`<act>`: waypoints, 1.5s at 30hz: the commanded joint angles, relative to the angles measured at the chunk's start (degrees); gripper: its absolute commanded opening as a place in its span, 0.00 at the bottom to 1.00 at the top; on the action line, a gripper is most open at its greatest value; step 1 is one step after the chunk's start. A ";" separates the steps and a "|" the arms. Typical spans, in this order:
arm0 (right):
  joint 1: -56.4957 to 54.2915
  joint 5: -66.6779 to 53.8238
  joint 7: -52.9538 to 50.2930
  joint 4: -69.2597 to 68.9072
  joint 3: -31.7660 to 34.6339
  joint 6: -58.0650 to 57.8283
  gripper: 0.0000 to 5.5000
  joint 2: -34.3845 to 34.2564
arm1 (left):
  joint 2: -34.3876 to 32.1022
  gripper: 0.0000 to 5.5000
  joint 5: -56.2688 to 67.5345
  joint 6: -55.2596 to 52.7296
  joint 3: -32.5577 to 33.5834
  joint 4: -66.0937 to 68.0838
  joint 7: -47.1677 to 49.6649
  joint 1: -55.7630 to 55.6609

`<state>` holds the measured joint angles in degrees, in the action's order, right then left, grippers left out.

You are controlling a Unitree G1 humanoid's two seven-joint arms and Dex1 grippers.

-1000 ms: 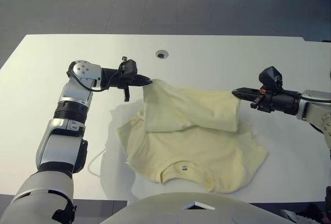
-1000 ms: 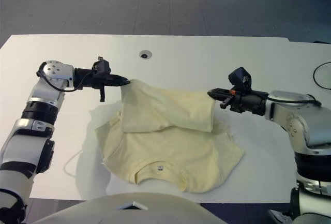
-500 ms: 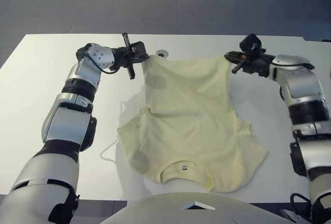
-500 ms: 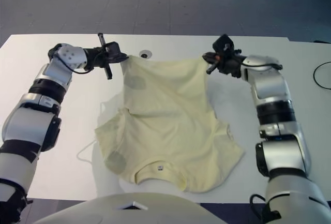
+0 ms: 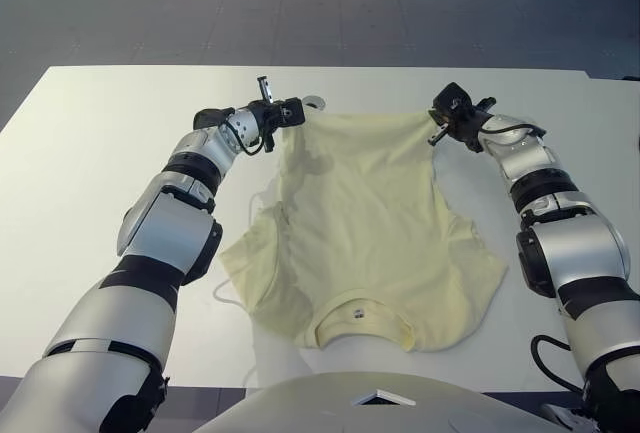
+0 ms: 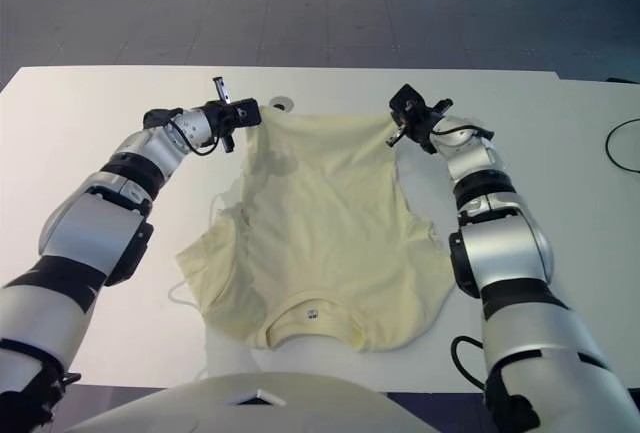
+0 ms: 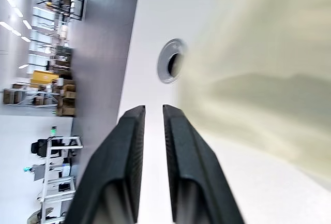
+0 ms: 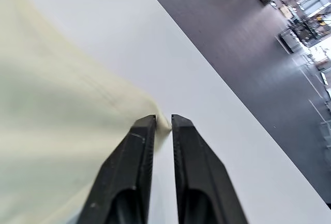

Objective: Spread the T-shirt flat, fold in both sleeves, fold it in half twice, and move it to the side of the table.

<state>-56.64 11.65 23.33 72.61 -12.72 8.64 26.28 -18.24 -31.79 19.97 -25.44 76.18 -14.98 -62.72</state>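
Both pincers sit at the hem corners of the T-shirt (image 5: 365, 213), I reckon to stretch it flat: left pincer (image 7: 154, 109) cracked open on nothing, cloth just beside it; right pincer (image 8: 163, 118) has a corner at its tip, grip unclear.

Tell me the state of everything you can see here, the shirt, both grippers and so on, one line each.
T-shirt: unfolded, lying mostly flat on the table, collar nearest the robot, rumpled on the robot's left.
Left gripper: open a little, holding nothing, beside the far left hem corner.
Right gripper: open a little, the far right hem corner right at its tips.
Table hole: uncovered, just beyond the hem.
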 commanded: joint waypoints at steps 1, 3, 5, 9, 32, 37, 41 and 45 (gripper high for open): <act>-1.86 -0.02 -3.11 1.18 2.27 -0.79 0.23 0.07 | -0.54 0.25 0.42 0.14 1.21 0.56 1.60 -0.69; -1.93 -0.71 -4.53 1.28 3.88 -0.51 0.29 0.51 | -1.47 0.31 -0.83 -0.49 0.61 0.70 4.25 -1.20; -2.04 -1.67 -5.92 1.15 5.85 0.05 0.35 0.71 | -2.04 0.37 -0.88 -1.37 1.13 0.82 6.56 -1.66; -2.67 -3.98 -6.78 0.79 9.62 1.72 0.45 0.17 | -2.44 0.48 1.10 -1.21 3.22 0.59 7.36 -1.74; 56.60 -33.44 5.53 -94.49 29.57 -35.06 0.98 0.28 | -13.44 0.98 39.16 -26.48 33.46 -84.46 -17.90 63.34; 65.48 -37.52 3.08 -103.11 28.49 -39.50 0.98 -2.43 | -12.92 0.98 47.96 -45.19 40.43 -102.03 -16.91 78.88; 70.11 -38.97 1.13 -106.03 29.60 -42.29 0.98 -3.06 | -14.57 0.98 52.84 -53.23 44.60 -108.73 -18.37 84.64; 75.00 -42.14 -1.17 -110.54 31.60 -46.41 0.98 -3.63 | -15.63 0.98 56.37 -59.80 47.25 -115.28 -19.55 92.04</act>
<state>16.38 -28.72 23.46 -35.16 17.56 -35.20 22.82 -32.80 22.80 -36.18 20.69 -35.61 -33.69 26.01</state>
